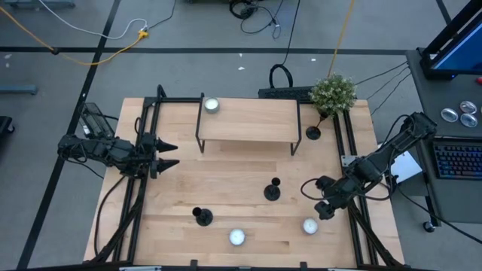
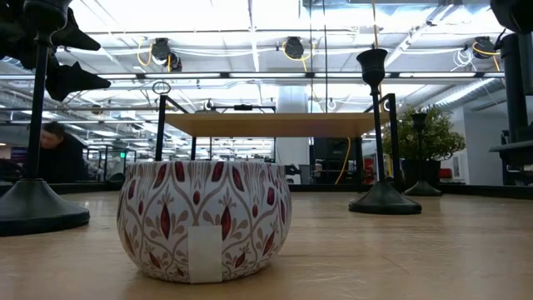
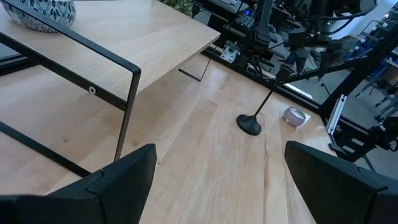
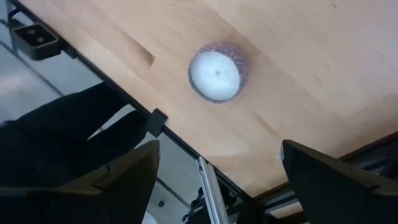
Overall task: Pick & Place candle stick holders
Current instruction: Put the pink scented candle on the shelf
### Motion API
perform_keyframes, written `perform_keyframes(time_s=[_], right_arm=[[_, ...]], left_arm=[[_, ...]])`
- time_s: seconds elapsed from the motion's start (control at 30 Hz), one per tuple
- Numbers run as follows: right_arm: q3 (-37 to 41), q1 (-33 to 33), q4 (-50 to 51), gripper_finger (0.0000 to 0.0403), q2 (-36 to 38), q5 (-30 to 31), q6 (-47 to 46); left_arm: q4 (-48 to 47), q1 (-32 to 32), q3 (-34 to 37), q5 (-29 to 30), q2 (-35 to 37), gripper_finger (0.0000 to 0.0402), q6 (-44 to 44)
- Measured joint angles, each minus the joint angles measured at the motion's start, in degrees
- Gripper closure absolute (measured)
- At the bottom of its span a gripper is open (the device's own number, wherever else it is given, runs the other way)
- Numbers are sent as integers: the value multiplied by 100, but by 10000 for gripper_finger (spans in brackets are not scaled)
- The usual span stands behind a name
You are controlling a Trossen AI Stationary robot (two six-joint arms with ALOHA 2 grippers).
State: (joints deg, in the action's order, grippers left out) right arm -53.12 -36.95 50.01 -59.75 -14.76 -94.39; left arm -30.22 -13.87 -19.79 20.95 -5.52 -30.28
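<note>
Three black candle stick holders stand upright on their disc bases on the wooden table: one in the middle (image 1: 272, 190), one near the front (image 1: 202, 217) and one at the far right beside the shelf (image 1: 313, 133). My right gripper (image 1: 325, 207) hangs open above the near right of the table, over a small white candle (image 4: 217, 71), and touches nothing. At the table's left edge my left gripper (image 1: 167, 154) waits open, pointing toward the middle holder (image 3: 252, 121).
A low wooden shelf on a black frame (image 1: 248, 120) stands at the back with a candle tin (image 1: 212, 105) on it. A potted plant (image 1: 333, 92) is at the far right corner. A patterned candle tin (image 1: 237, 237) sits at the front edge.
</note>
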Motion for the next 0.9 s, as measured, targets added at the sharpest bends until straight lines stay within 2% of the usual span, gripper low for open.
perform_keyframes(time_s=[0.07,0.2,0.37,0.67,0.9], right_arm=[[0,0,-74,74,0,60,99],[0,-2,-211,73,0,600,358],[0,-2,-206,73,0,1279,97],[0,-56,-250,73,-95,1326,397],[0,-280,-694,73,-773,1291,745]], left_arm=[[0,0,0,0,2,39,0],[0,0,0,0,1,39,0],[0,0,0,0,0,39,0],[0,2,0,0,0,39,-2],[0,1,0,0,0,39,-50]])
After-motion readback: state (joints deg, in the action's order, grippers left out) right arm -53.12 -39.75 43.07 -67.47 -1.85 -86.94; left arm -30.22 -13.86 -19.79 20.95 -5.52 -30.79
